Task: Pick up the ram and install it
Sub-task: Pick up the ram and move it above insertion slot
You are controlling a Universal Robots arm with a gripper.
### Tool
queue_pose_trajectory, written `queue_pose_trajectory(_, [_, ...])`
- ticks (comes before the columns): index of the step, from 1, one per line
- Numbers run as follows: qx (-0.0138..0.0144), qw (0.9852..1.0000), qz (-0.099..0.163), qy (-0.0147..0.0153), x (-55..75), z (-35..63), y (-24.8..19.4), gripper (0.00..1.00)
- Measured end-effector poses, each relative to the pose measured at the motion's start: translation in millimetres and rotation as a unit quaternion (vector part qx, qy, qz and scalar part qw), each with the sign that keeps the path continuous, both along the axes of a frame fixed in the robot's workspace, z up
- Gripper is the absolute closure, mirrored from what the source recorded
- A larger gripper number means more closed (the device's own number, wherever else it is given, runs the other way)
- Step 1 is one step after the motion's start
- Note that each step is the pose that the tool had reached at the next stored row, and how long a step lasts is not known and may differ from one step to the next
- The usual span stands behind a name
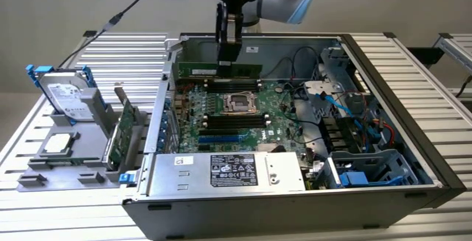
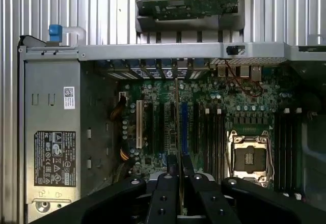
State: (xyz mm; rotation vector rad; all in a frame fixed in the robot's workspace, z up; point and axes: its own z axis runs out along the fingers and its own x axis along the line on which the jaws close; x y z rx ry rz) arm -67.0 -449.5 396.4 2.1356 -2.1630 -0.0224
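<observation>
Exterior view: gripper (image 1: pixel 227 57) hung over the open case (image 1: pixel 391 103), and there it was, fingers (image 1: pixel 220 31) pinched narrow on the ram (image 1: pixel 219 71).
Ram: long green stick, held by its top edge, level, sticking out to both sides of the fingers.
Below the fingers: board (image 1: pixel 277 114); socket (image 1: pixel 241 101) just past the ram's lower edge.
Slots (image 1: pixel 234 120): black rows either side of the socket; one set lay right beneath the ram, touching or not, could not tell.
Wrist view: ram edge-on, a thin line running out from between the fingertips across the board.
Far from the fingers: drive (image 1: pixel 68 94) and card (image 1: pixel 121 133) stood outside the case.
</observation>
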Motion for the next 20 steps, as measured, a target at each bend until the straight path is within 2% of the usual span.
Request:
queue_pose_trajectory(10, [0.0,1.0,0.0,0.0,19.1,-18.4,32.8,0.86])
queue_pose_trajectory(18, [0.0,1.0,-0.001,-0.0003,21.5,-30.1,43.9,0.86])
queue_pose_trajectory(20, [0.0,1.0,-0.001,-0.0041,21.7,-31.1,46.3,0.86])
